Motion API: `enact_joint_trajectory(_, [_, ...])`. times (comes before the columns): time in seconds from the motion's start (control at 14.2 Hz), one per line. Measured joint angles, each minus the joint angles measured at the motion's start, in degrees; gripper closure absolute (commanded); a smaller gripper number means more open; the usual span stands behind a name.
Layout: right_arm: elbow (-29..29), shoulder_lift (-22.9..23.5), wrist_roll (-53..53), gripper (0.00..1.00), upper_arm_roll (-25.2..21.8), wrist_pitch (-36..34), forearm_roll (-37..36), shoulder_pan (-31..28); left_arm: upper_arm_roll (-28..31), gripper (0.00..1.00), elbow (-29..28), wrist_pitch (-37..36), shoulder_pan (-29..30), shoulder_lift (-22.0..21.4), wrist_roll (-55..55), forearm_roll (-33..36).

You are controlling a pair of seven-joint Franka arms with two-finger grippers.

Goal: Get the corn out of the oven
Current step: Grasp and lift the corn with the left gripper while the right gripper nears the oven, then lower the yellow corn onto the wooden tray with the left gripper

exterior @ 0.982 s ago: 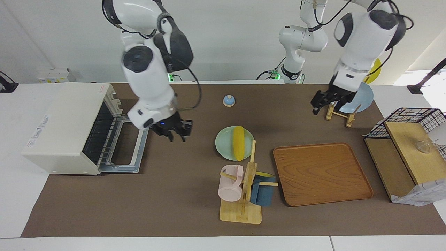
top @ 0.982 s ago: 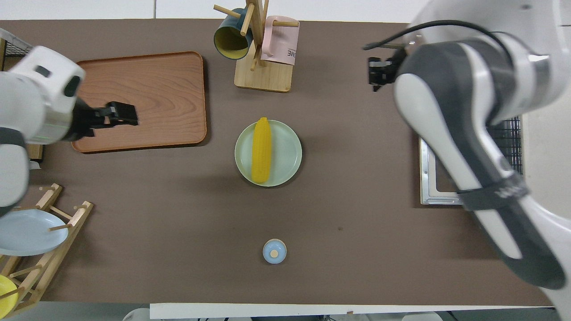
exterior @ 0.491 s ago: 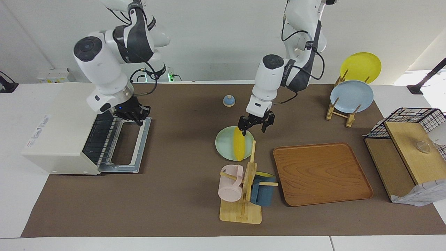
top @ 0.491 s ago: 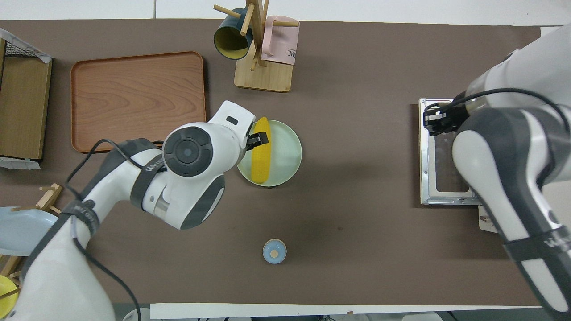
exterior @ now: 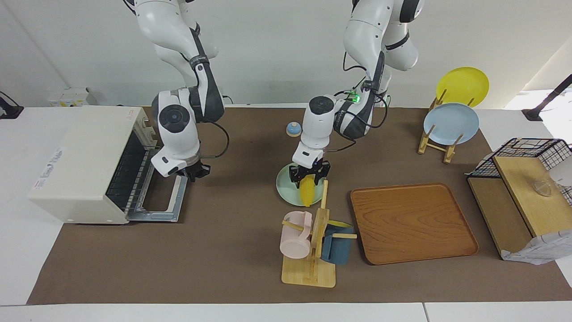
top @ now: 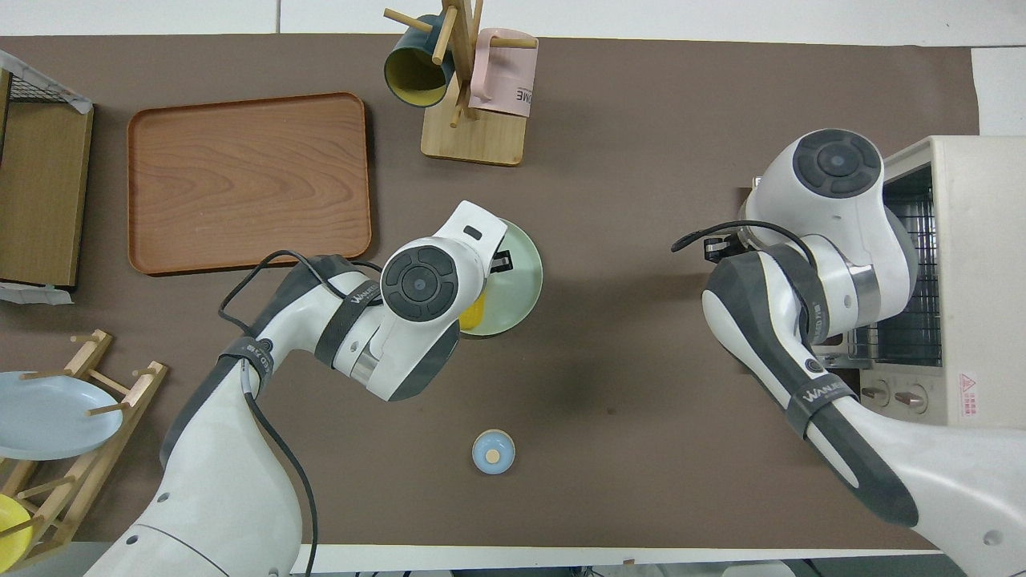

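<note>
The corn (exterior: 307,191) lies on a pale green plate (exterior: 282,184) in the middle of the table; only a bit of it (top: 474,312) shows in the overhead view, under the left wrist. My left gripper (exterior: 309,175) is down at the corn's middle, astride it. The cream-white oven (exterior: 85,156) stands at the right arm's end of the table with its glass door (exterior: 172,197) dropped open and its wire rack (exterior: 129,174) bare. My right gripper (exterior: 196,171) is over the middle of the door's outer edge.
A wooden tray (exterior: 413,221) lies beside the plate toward the left arm's end. A mug tree (exterior: 313,241) with a pink and a blue mug stands just farther out than the plate. A small blue knob (exterior: 293,129), a plate rack (exterior: 450,123) and a black wire basket (exterior: 527,154) are also on the table.
The left gripper has dropped from just above the corn down onto it. The right gripper has moved from over the open door out to its outer edge.
</note>
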Motion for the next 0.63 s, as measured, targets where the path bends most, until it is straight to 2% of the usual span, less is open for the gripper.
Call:
enact_joint_trajectory(0.14, [-0.78,1.18,0.95,1.00,-0.02,1.79,-0.18,-0.03,0.58,1.00,2.48,-3.65,0.98,-0.10,1.57,0.00])
enact_joint_trajectory(0.28, [-1.16,2.16,1.08,1.00,-0.07,2.39,-4.12,-0.06,1.07,1.00,4.89,-6.91,5.32,-0.49,7.18,0.00])
enact_joint_trajectory(0.42, [-1.55,2.38,1.63,1.00,-0.10,2.56,-9.32,-0.09,1.43,1.00,6.68,-7.83,13.48,-0.74,16.29,0.00])
enact_joint_trajectory(0.63, [-1.92,2.39,1.72,1.00,0.03,3.03,-11.61,0.10,1.47,1.00,7.90,-9.04,27.95,0.02,32.99,-0.11])
